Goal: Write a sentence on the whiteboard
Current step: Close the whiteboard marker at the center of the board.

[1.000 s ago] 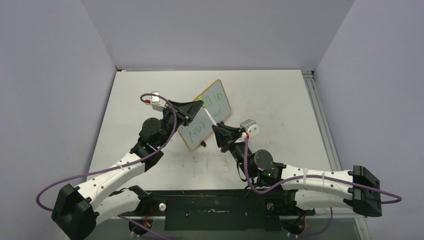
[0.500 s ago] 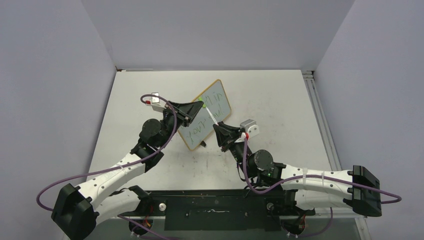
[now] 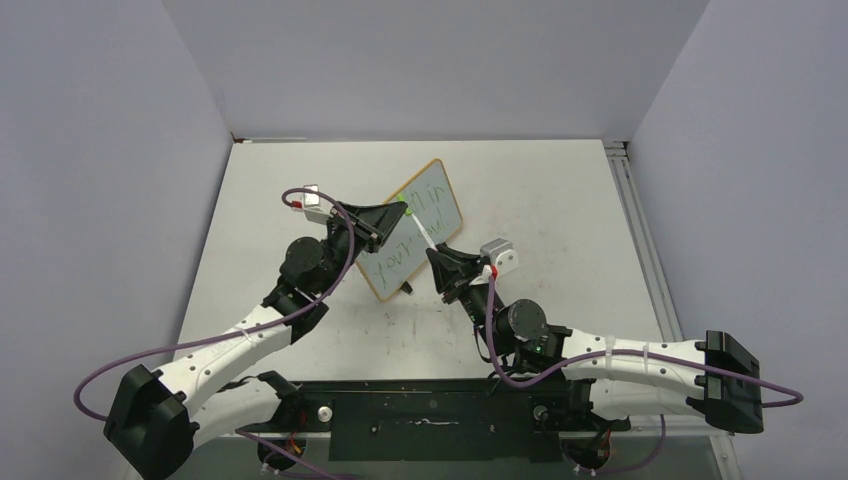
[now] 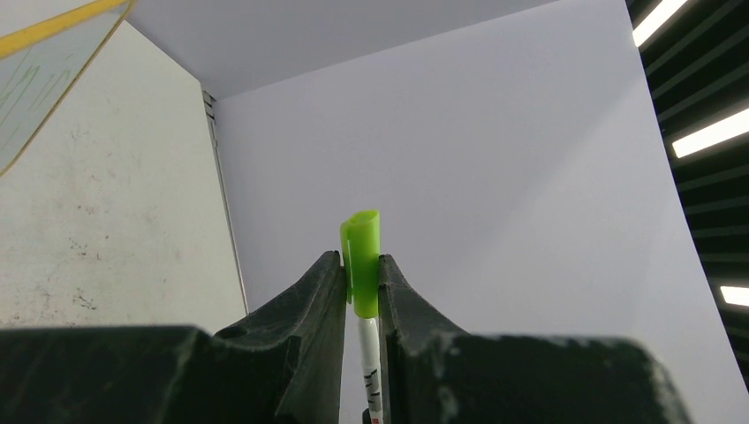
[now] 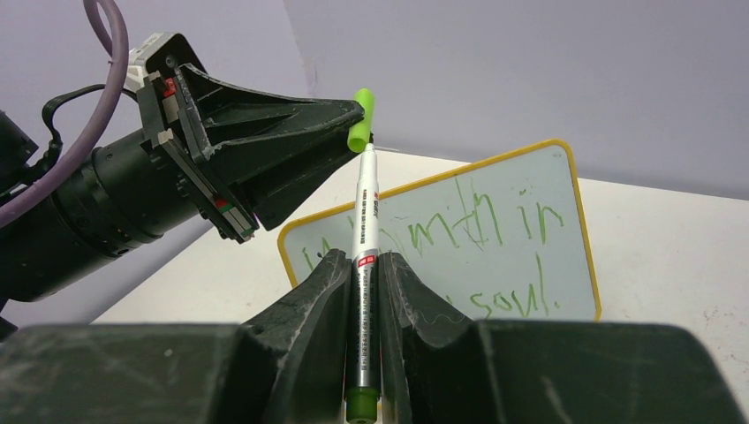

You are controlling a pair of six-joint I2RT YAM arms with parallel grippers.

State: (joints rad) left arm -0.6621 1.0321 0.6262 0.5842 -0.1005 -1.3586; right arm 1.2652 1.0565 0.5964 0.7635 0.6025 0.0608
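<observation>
Hardly anything has shifted since a second ago; the green cap (image 5: 360,117) and the pen under it have barely moved over the board, and both arms sit much as they did. From where I stand, the left tool (image 3: 403,208) reaches in from 9 o'clock, its jaws closed tight on the cap; the right tool (image 3: 432,252) comes up from 5 o'clock, pinched hard round the white barrel of the marker (image 5: 365,221). Cap and marker tip meet at a slight angle; whether the cap is seated I cannot tell. Behind them the whiteboard (image 3: 447,215) stands near the middle of the desk (image 3: 560,220), its long side running from 7 to 1 o'clock; the sentence (image 5: 503,221) crosses it in two green lines, partly hidden by the marker.
</observation>
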